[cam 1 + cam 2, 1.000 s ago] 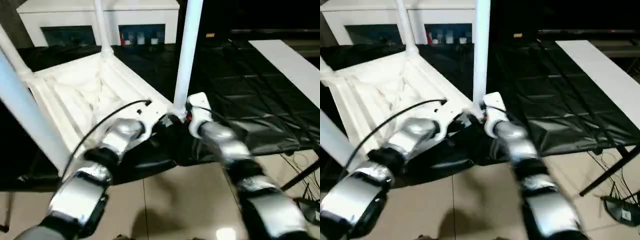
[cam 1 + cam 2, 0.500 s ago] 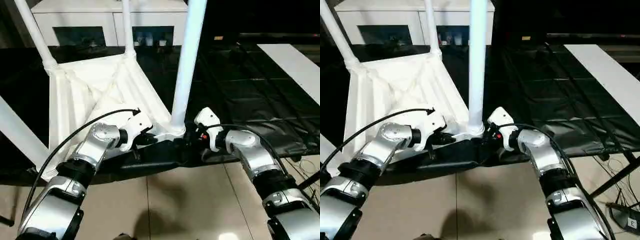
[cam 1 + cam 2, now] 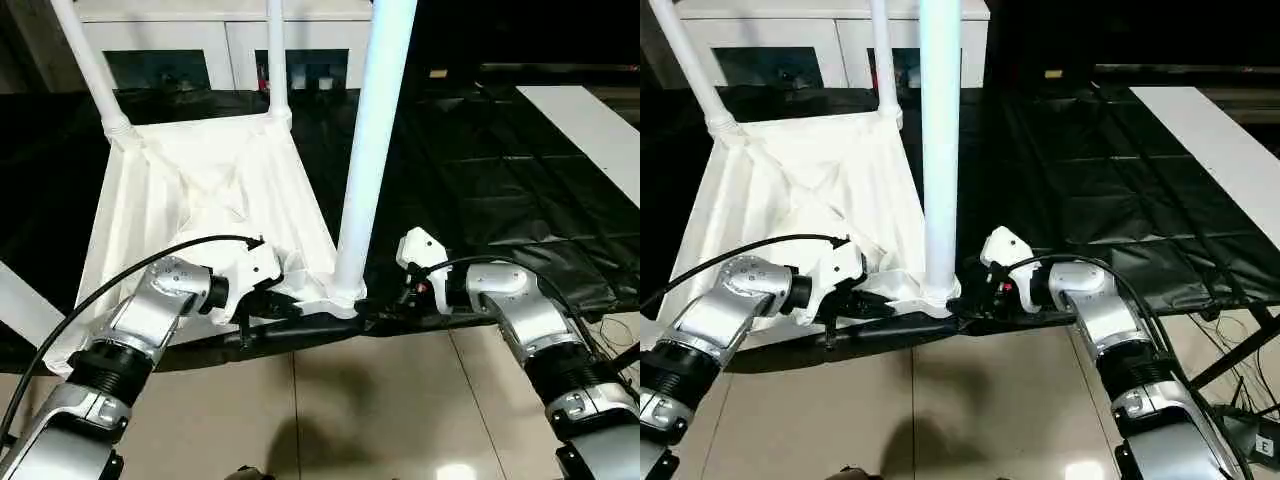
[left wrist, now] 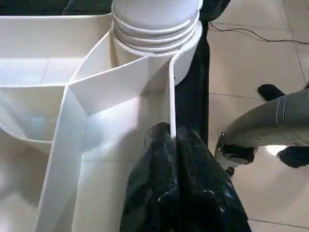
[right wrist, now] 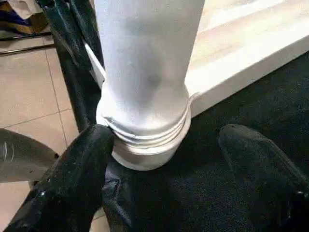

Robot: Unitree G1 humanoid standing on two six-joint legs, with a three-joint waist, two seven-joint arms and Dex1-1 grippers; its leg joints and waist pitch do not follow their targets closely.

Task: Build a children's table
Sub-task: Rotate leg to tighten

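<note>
The children's table lies upside down on the black-covered table, its ribbed white top (image 3: 200,200) facing up. White legs stand in the corner sockets: the near right leg (image 3: 368,140), two far legs (image 3: 275,60) and a near left one (image 3: 20,300). My left gripper (image 4: 176,159) is shut on the thin rim of the top, just beside the near right socket (image 4: 154,38). My right gripper (image 5: 166,179) is open around that socket's threaded collar (image 5: 145,140). One finger (image 5: 72,183) touches the collar and the other finger (image 5: 260,164) stands clear of it.
The black-covered table (image 3: 480,170) stretches to the right, with a white board (image 3: 590,130) along its far right side. A white cabinet with glass doors (image 3: 200,30) stands behind. Tiled floor (image 3: 350,400) lies below the near edge, with cables (image 3: 1240,400) at the right.
The whole picture has shifted and steadied, so the camera moved. Both grippers stay at the near right corner, the left still pinching the rim, the right still open.
</note>
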